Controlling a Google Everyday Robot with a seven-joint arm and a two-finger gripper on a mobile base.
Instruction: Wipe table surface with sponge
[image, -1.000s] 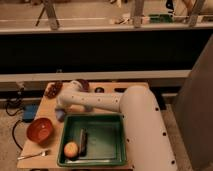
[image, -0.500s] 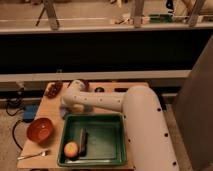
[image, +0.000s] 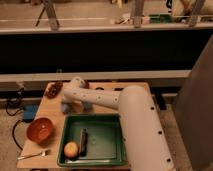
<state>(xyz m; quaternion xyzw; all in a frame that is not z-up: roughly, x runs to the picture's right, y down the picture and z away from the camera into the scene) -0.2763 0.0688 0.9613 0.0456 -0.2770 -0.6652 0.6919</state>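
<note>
Big tan surface filling the lower left, holding a green tray with a yellowish fruit and a dark bar inside. Red bowl and fork to the tray's left. Tool low over the surface (behind the tray), beside something blue.

White arm stretched left, bent at wrist, tool pointing down
</note>
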